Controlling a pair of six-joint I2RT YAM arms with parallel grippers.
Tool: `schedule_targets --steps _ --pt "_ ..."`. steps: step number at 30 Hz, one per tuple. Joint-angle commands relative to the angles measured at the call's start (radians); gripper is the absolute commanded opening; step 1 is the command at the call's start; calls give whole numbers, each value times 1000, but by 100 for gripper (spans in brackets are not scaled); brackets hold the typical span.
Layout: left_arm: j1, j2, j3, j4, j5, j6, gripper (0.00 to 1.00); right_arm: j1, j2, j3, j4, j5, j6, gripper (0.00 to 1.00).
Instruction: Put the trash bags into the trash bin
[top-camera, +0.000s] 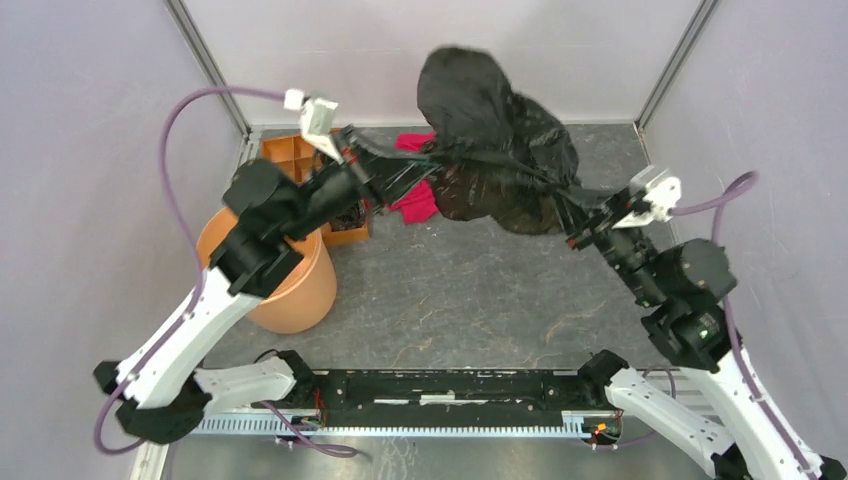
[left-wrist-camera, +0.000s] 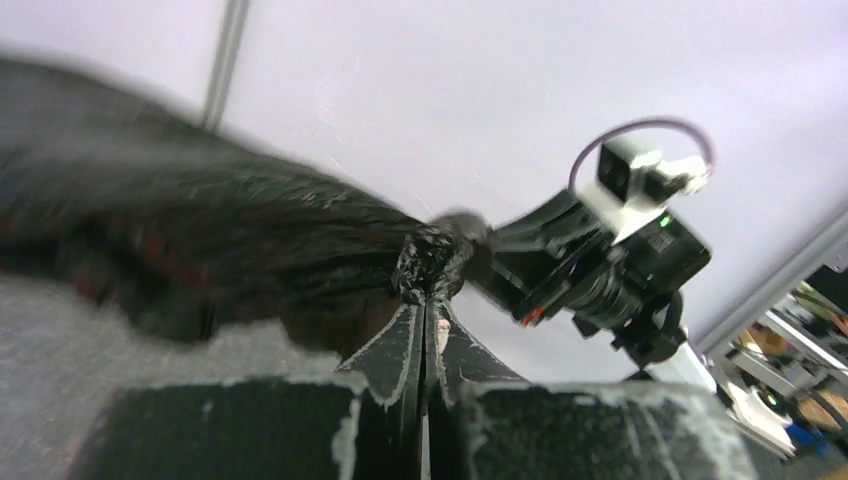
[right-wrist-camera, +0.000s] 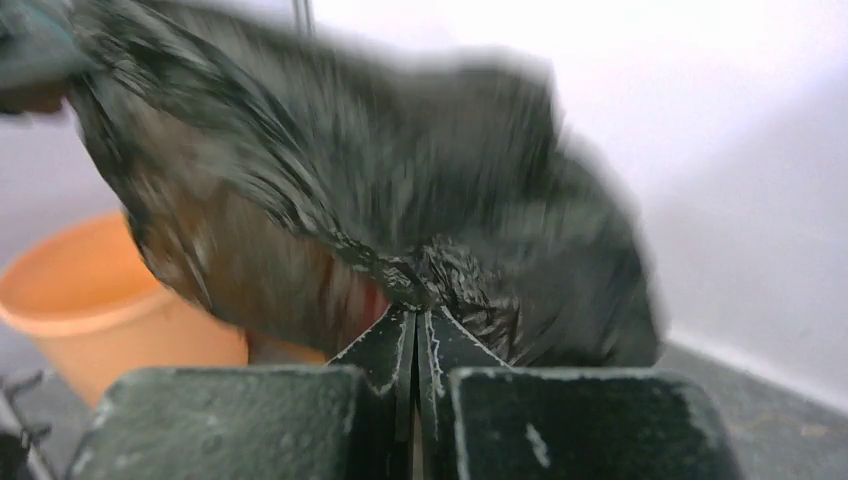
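A big black trash bag (top-camera: 490, 130) hangs in the air at the back centre, stretched between both grippers. My left gripper (top-camera: 432, 157) is shut on its left edge; in the left wrist view the closed jaws (left-wrist-camera: 428, 300) pinch a bunched knot of film (left-wrist-camera: 435, 260). My right gripper (top-camera: 562, 197) is shut on the bag's right edge; in the right wrist view (right-wrist-camera: 415, 312) the bag (right-wrist-camera: 400, 170) billows above the closed jaws. The orange-brown trash bin (top-camera: 300, 295) stands upright at the left, under my left arm, and also shows in the right wrist view (right-wrist-camera: 90, 310).
A flat orange tray (top-camera: 285, 152) with compartments lies behind the bin, with something dark and crumpled in its near part (top-camera: 345, 215). A red-pink cloth (top-camera: 415, 205) lies on the table under the bag. Walls and corner posts close in the back and sides.
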Motion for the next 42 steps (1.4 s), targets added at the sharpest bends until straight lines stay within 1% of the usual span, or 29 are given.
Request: schedule_targets --steps 1,2,3,5,6,8,9,10,13,15,16,18,21,24,27,29,31,34,36,38,39,41,42 --pt "6 -54 -286 -125 -179 23 2 -1 -31 -395 32 -83 54 1" --pt "6 -54 -371 -163 -216 -8 2 0 -34 -484 36 -95 89 1" --pt "7 -52 -452 -186 -219 -28 2 -1 -36 -565 40 -116 116 1" --pt "6 -44 -602 -181 -184 -67 2 0 -48 -667 53 -139 155 1" --pt "7 -45 -671 -172 -169 -81 2 0 -61 -691 47 -139 159 1" --pt "7 -62 -705 -170 -166 -83 2 -1 -85 -670 17 -107 143 1" --pt "7 -78 -699 -172 -167 -68 2 0 -90 -634 -7 -89 128 0" --pt "7 -93 -659 -186 -171 -45 2 -1 -86 -572 -39 -70 104 1" --pt "7 -117 -497 -229 -175 38 2 0 -46 -365 -128 -51 38 1" --pt "7 -126 -400 -247 -174 69 2 0 -30 -268 -154 -55 22 1" --pt "7 -134 -372 -248 -178 73 2 -1 -34 -246 -154 -59 21 1" --pt "7 -157 -368 -239 -212 63 2 0 -59 -262 -116 -59 31 1" --pt "7 -187 -475 -224 -266 5 2 -1 -108 -399 -62 -48 82 1" --pt "7 -187 -581 -261 -265 -35 2 0 -123 -538 -62 -54 148 1" --pt "8 -200 -603 -323 -249 -12 2 -1 -134 -599 -38 -92 181 1" --pt "7 -207 -544 -358 -238 32 2 0 -126 -559 -49 -89 166 1" --pt "7 -208 -462 -373 -215 69 2 1 -98 -476 -71 -71 128 1" --pt "7 -205 -361 -344 -166 87 2 -1 -41 -358 -80 -93 97 1" --pt "7 -212 -339 -300 -147 88 3 -1 -21 -309 -71 -126 97 1" --pt "7 -219 -346 -277 -169 80 4 0 -22 -295 -63 -144 111 1" --pt "7 -223 -354 -282 -197 76 8 -1 -28 -299 -56 -144 122 1" --pt "7 -222 -371 -333 -259 67 23 0 -51 -316 -41 -140 150 1" --pt "7 -219 -376 -364 -292 67 26 -1 -63 -326 -30 -130 167 1"
